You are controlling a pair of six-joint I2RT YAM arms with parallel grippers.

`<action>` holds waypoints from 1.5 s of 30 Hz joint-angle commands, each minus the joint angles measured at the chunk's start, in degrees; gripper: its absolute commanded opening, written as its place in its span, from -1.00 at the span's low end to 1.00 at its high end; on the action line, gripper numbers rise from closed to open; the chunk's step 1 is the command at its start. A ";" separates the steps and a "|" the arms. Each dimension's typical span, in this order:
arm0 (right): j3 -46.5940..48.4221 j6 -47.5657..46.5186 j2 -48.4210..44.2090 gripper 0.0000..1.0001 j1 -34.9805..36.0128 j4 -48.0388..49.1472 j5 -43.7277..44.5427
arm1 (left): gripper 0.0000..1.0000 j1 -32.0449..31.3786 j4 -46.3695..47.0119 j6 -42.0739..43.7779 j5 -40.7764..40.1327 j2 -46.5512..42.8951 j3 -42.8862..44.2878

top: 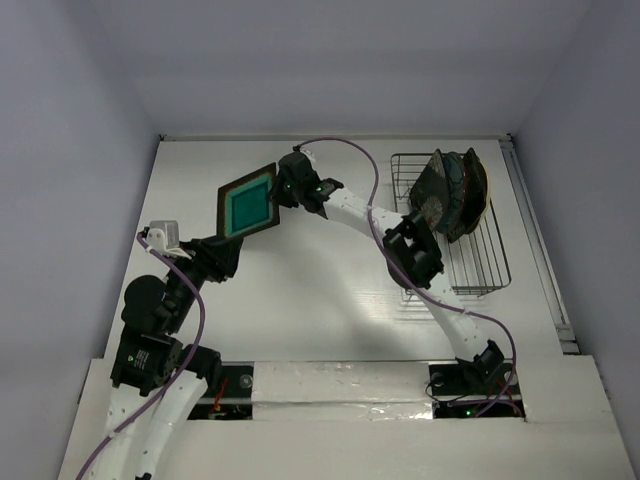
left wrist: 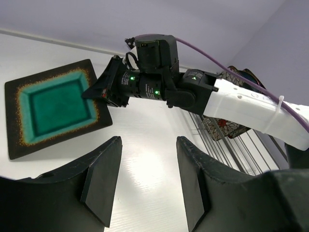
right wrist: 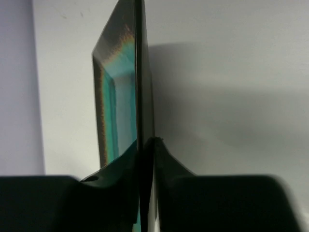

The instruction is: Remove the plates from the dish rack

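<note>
My right gripper [top: 281,190] is shut on the right edge of a square teal plate [top: 247,202] with a dark rim, held over the table's left-centre. The same plate shows edge-on in the right wrist view [right wrist: 118,92] and face-on in the left wrist view [left wrist: 55,106]. My left gripper [top: 222,250] is open and empty, just below and left of that plate; its fingers [left wrist: 104,179] frame bare table. The dark wire dish rack [top: 462,235] stands at the right and holds several upright plates [top: 452,190], one with a flowered back [left wrist: 227,128].
The right arm [top: 385,235] stretches across the table's middle from the near right. A raised rail [top: 540,250] runs along the table's right edge, just beyond the rack. White walls close in the back and sides.
</note>
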 commanded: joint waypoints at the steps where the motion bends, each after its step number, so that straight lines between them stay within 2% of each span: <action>1: 0.46 4.73 -4.21 -0.50 0.29 12.01 -0.77 | -0.09 0.30 2.04 0.09 0.18 0.17 -0.42; 6: -3.33 5.44 -5.00 -0.18 0.29 12.11 -0.68 | -0.09 0.30 2.04 0.09 0.09 0.17 -0.34; 7: -3.85 5.53 -5.35 0.01 0.29 11.41 -0.42 | -0.09 0.30 2.04 0.17 0.18 0.17 -0.42; 9: -6.05 5.44 -5.97 0.20 0.29 11.31 -0.15 | -0.09 0.30 2.04 0.09 0.18 0.17 -0.42; 10: -6.84 4.83 -6.75 0.38 0.29 11.75 -0.15 | -0.09 0.30 2.04 0.09 0.09 0.17 -0.42; 13: -9.13 4.12 -7.55 0.65 0.29 10.96 0.73 | -0.09 0.30 2.21 0.17 0.35 0.26 -0.42; 17: -11.67 4.56 -8.43 0.80 0.29 11.40 0.81 | -0.09 0.30 2.21 0.17 0.53 0.08 -0.42; 19: -12.55 4.39 -8.69 0.82 0.29 11.14 1.25 | -0.09 0.30 2.30 0.17 0.53 0.08 -0.42; 25: -10.89 -0.35 -11.24 0.97 0.29 3.42 8.80 | -0.09 0.30 2.21 0.17 0.53 0.08 -0.42; 31: -12.82 -5.45 -16.15 0.99 0.29 0.77 14.43 | -0.09 0.30 2.21 0.26 0.53 0.17 -0.42; 33: -15.52 -8.87 -19.22 0.82 0.29 -0.03 16.10 | -0.09 0.30 2.30 0.26 0.44 0.08 -0.42; 36: -25.08 -15.90 -30.72 -0.40 0.29 2.17 21.01 | -0.09 0.30 2.12 0.26 0.44 0.35 -0.42; 37: -27.48 -20.36 -34.15 -0.97 0.29 1.74 23.12 | -0.09 0.30 2.30 0.35 0.53 0.35 -0.42; 39: -31.87 -24.25 -44.22 -1.00 -1.81 -0.28 27.44 | -0.13 0.30 2.39 0.35 0.79 0.17 -0.42; 41: -38.03 -29.00 -50.50 -1.00 -4.70 -4.32 30.24 | -0.18 0.30 2.47 0.35 1.06 0.08 -0.51; 42: -39.96 -29.97 -56.27 -1.00 -5.94 -5.98 30.96 | -0.25 0.30 2.47 0.35 1.14 0.17 -0.51; 44: -45.31 -31.81 -61.49 -1.00 -8.49 -10.39 32.01 | -0.36 0.30 2.47 0.35 0.97 0.00 -0.51; 45: -46.82 -32.44 -63.78 -1.00 -10.85 -11.44 32.28 | -0.51 0.30 2.39 0.35 0.88 -0.09 -0.51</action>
